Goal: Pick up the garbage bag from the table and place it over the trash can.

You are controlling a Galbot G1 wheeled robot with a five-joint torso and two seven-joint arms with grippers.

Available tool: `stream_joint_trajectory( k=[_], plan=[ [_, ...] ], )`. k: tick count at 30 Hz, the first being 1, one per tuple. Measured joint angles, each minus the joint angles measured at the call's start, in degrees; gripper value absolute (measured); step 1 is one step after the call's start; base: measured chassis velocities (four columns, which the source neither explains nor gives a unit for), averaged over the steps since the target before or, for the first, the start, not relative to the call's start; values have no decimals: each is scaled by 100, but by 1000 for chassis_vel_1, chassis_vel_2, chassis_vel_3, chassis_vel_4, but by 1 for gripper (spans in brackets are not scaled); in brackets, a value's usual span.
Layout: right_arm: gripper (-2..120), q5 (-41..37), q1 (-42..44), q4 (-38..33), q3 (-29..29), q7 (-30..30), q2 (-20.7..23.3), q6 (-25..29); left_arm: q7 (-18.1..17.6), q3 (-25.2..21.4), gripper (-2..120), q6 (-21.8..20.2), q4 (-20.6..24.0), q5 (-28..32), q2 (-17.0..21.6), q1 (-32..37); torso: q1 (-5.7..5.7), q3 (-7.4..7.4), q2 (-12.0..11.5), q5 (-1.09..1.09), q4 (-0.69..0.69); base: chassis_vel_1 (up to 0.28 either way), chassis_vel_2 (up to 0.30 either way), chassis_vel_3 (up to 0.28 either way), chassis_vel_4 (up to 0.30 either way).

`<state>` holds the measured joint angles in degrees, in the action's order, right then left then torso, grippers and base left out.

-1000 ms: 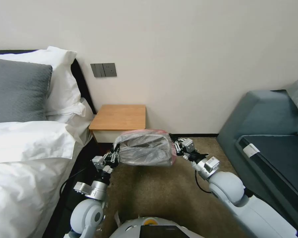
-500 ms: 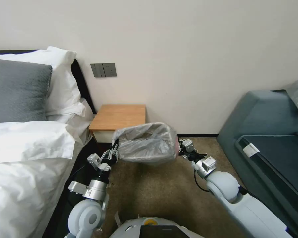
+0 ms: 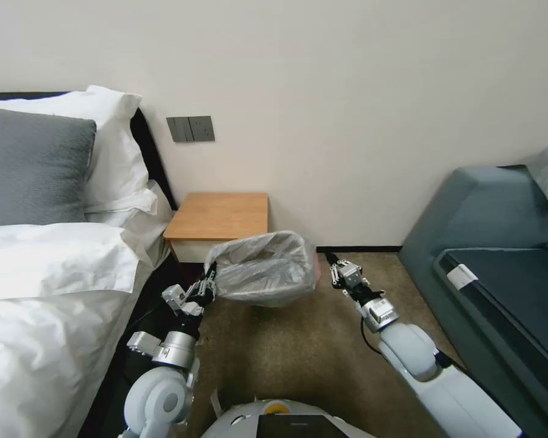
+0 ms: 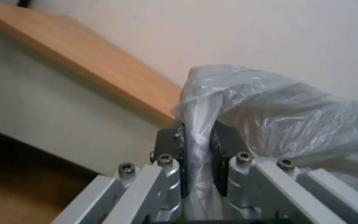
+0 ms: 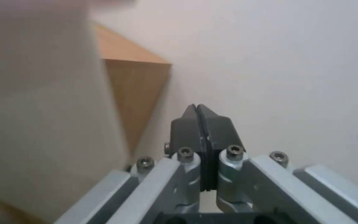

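The grey translucent garbage bag hangs mouth-up on the carpet in front of the table, holding a bin-like shape. The trash can itself is partly hidden under the plastic. My left gripper is shut on the bag's left edge; in the left wrist view a fold of the garbage bag is pinched between the pads of the left gripper. My right gripper is a short way right of the bag, not touching it. The right wrist view shows the right gripper shut with nothing between its pads.
A bed with white linen lies close on the left, beside my left arm. A grey-blue sofa stands on the right. The wall is just behind the table. Brown carpet lies open between me and the bag.
The bag has come down and its mouth now faces up. My right gripper has come off the bag's right edge and sits apart from it. The left gripper keeps its hold.
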<state>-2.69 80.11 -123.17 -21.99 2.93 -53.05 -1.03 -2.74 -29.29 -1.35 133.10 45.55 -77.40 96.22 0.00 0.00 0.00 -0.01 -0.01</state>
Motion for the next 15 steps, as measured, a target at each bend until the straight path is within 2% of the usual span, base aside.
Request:
stream_joint_trajectory(
  k=[6,9,11,12,14,15],
  plan=[
    [0,501,388,-438,-226,207,-388,75,-114,-74,9,-13,-158,6,-12,-5,0,0,0,0,0,0,0,0,0],
    [7,620,541,-647,-283,213,-611,209,-154,-94,9,-22,-221,77,-7,-9,0,0,0,0,1,0,0,0,0],
    [17,605,641,-812,-300,213,-839,296,-190,-105,9,-41,-270,147,-4,-32,0,0,0,1,0,0,0,0,0],
    [17,605,641,-812,-300,213,-839,296,-190,-105,9,-41,-270,147,-4,-32,0,0,0,1,0,0,0,0,0],
    [28,326,728,-1023,-276,216,-1072,357,-202,-108,9,-54,-336,210,-10,-79,0,0,0,0,1,0,0,0,0],
    [28,326,728,-1023,-276,216,-1072,357,-202,-108,9,-54,-336,210,-10,-79,0,0,0,0,1,0,0,0,0]
  ],
)
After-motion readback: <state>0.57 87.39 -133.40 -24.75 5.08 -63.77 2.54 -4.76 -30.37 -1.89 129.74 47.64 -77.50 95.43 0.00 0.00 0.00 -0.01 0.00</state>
